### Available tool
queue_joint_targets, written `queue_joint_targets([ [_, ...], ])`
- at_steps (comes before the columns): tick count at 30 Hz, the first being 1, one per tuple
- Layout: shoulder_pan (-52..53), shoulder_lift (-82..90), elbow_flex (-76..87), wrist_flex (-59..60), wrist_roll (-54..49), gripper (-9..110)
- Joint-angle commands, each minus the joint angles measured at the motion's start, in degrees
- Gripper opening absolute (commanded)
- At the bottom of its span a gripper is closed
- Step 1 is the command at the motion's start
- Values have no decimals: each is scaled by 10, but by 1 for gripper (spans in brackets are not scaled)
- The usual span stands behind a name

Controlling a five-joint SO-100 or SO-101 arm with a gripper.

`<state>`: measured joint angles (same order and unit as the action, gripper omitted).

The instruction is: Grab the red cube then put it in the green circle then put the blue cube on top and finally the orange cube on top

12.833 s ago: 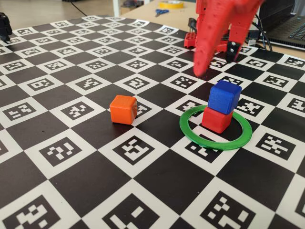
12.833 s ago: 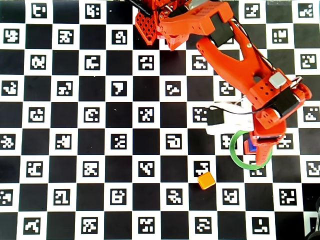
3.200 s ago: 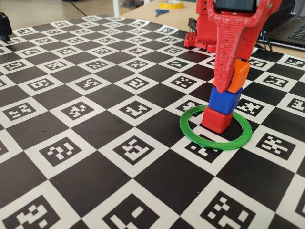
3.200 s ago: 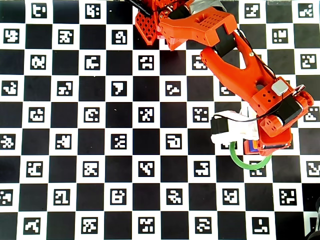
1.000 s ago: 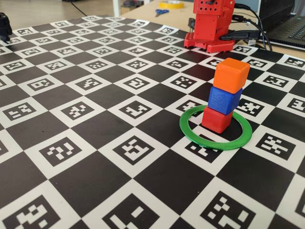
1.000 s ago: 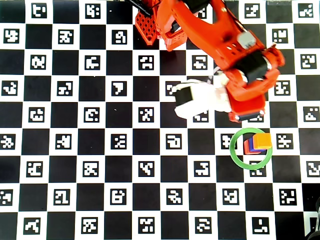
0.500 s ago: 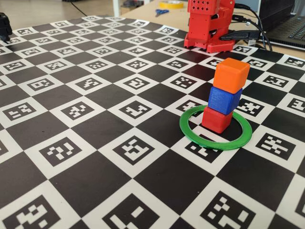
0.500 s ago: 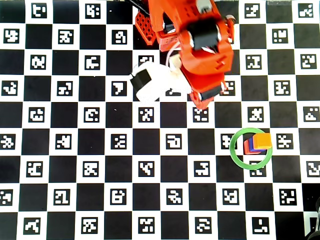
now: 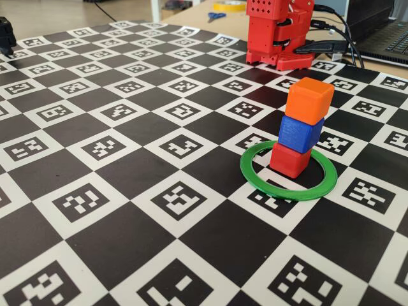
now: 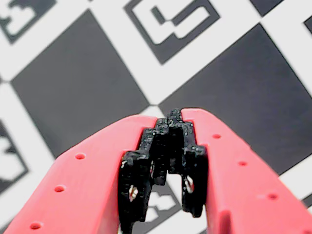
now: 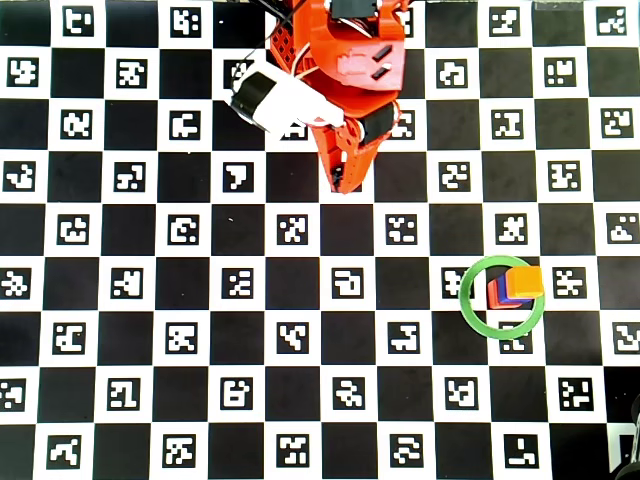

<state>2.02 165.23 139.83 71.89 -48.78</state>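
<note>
Two end effector (image 10: 171, 119) fingers nearly closed, holding nothing

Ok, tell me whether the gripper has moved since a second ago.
Yes. In the overhead view the gripper has pulled up-left, away from the green circle, toward the base.

Fixed view: the camera is placed low, just above the checkered counter (image 9: 127, 242), and is aimed obliquely across it toward the arm's base (image 9: 278, 32) at the far edge. The stacked cubes inside the green circle (image 9: 288, 190) are seen from the side at close range.

Overhead view: the counter (image 11: 150, 300) is looked straight down upon from well above, with the base (image 11: 345, 40) at the top edge and the green circle (image 11: 470, 300) at right.

Wrist view: the camera is carried behind the hand (image 10: 171, 119) and is pointed past its tips at the counter (image 10: 73, 83), very near.

The green circle and the base are shared by the fixed and overhead views.
</note>
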Motion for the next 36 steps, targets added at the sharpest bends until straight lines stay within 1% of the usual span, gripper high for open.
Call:
queue_joint_targets([
  [1, 5, 84, 69, -30, -31, -6],
  [11, 6, 250, 320, -69, -127, -6],
  [17, 5, 272, 428, -73, -243, -6],
  [22, -11, 272, 428, -29, -293, -6],
  [24, -18, 272, 428, 3, -292, -6],
  [26, -20, 272, 428, 51, -353, -5],
  [29, -13, 272, 428, 47, -316, -5],
  [36, -14, 272, 428, 47, -319, -5],
])
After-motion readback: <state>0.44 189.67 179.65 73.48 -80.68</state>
